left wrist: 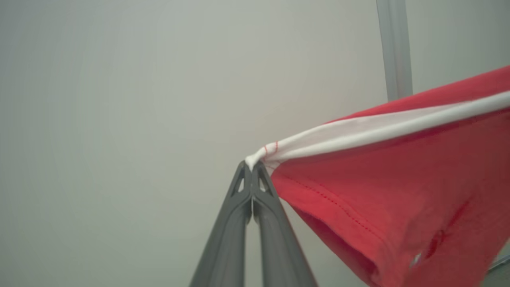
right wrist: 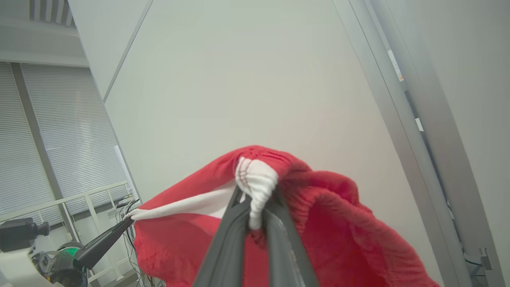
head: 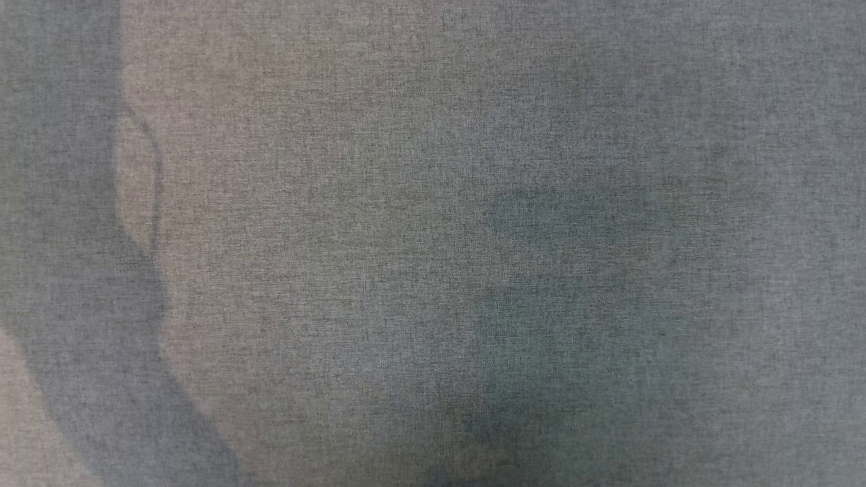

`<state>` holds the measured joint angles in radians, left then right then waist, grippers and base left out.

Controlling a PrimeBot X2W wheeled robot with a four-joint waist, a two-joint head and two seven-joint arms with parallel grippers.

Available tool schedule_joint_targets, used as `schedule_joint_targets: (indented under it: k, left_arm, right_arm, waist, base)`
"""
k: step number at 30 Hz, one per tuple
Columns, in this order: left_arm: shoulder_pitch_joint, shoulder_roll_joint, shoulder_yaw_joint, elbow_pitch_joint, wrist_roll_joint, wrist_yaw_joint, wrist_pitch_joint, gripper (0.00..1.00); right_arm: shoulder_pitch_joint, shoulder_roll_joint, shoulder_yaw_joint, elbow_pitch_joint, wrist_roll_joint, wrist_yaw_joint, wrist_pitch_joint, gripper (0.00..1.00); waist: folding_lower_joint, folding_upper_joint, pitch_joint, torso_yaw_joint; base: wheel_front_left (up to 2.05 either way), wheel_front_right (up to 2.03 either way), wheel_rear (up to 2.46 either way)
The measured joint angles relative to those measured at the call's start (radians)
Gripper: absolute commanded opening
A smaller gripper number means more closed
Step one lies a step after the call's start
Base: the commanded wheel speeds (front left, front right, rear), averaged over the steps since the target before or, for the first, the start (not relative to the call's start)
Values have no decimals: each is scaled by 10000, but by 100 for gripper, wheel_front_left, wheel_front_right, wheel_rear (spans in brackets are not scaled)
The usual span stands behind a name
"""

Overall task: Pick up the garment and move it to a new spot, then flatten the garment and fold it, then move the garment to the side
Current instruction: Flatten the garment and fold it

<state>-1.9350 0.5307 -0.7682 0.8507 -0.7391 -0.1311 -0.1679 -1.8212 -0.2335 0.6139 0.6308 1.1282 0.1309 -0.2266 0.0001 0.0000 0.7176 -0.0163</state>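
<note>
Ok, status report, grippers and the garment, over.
Left gripper shut on the white trim. Right gripper shut on bunched trim. Red garment held up, spanning between them. No obstruction seen near it.

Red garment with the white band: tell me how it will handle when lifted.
Probably floppy: the red knit garment sags in loose folds below its white band, pulled taut between left gripper and right gripper. Likely light, since thin fingertip pinches carry it. Its free parts may swing.

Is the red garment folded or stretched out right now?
Stretched out, not folded: the garment has its white band pulled taut between left gripper and right gripper, each pinching one end.
</note>
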Motion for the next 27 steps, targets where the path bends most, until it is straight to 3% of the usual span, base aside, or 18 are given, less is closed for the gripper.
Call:
schedule_joint_targets:
  k: [5, 6, 11, 19, 27]
  left_arm:
    - [170, -107, -594, 75, -731, 2, 213, 0]
    - [493, -127, -823, 44, -1335, 2, 685, 0]
    - [1201, 71, -1657, -393, -2174, 2, 1467, 0]
    - [2554, 876, -2800, -1333, -3507, 2, 2138, 0]
    - [4749, 1866, -3873, -2706, -4959, 2, 2882, 0]
  right_arm:
    - [188, 0, 610, 376, 272, -2, 113, 0]
    - [418, 8, 915, 483, 535, -2, 376, 0]
    - [1114, -163, 1730, 594, 1012, -4, 1127, 0]
    - [2840, -479, 2903, 88, 1969, -4, 1916, 0]
    - [4540, -928, 3939, -495, 2602, -4, 2046, 0]
  waist:
    - [0, 0, -82, 59]
    - [0, 0, -83, 73]
    - [0, 0, -12, 109]
    - [0, 0, -413, 12]
    - [0, 0, -1610, -170]
  base:
    - [0, 0, 0]
    - [0, 0, 0]
    - [0, 0, 0]
    - [0, 0, 0]
    - [0, 0, 0]
